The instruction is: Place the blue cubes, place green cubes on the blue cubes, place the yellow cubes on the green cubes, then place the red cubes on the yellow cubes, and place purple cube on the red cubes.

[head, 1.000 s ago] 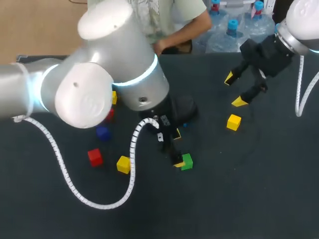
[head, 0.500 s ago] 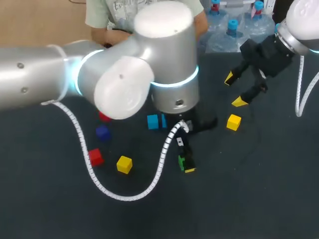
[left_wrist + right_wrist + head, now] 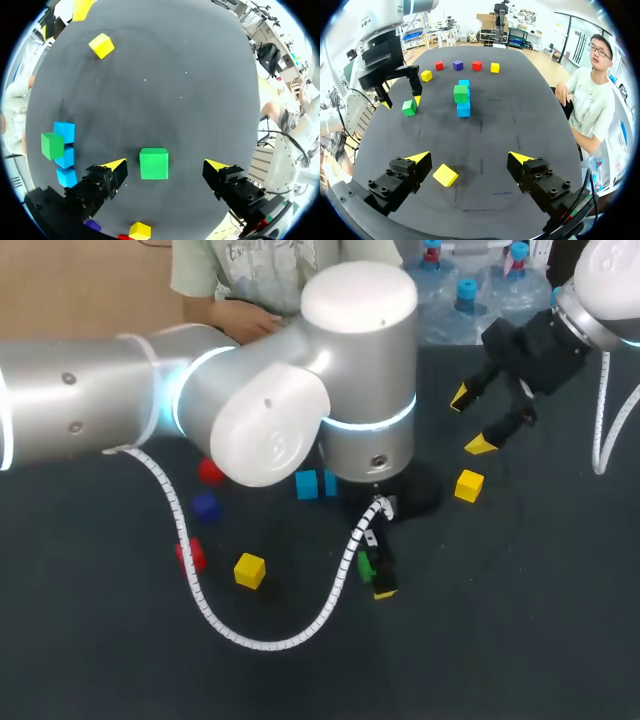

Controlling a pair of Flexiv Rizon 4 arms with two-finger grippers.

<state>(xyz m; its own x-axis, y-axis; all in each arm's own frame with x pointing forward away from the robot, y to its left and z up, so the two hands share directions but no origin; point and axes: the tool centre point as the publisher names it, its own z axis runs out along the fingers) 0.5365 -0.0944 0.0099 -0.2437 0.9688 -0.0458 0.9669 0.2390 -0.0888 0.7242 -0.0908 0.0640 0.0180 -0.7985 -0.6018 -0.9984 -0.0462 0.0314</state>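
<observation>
Pickup stage: left gripper [image 3: 165, 165] straddles green cube [image 3: 153, 163], jaws wide, untouching; next close, lift toward blue cubes [image 3: 315, 483], eleven o'clock in head view.

The left arm [image 3: 260, 420], spanning the head view from 9 o'clock to the centre, is a run of fat silver-white cylinders with domed caps. It has a few small dark screw holes, glowing cyan rings [image 3: 372, 423] at the joints and a white ribbed cable [image 3: 190, 575] looping off it. The right arm [image 3: 612, 280], at 2 o'clock, shows a rounded white link, a black wrist block and a like cable [image 3: 603, 430]. The left gripper [image 3: 165, 164] and right gripper [image 3: 468, 158] have blocky black fingers with yellow wedge tips, and bolt heads show on the right one's.
</observation>
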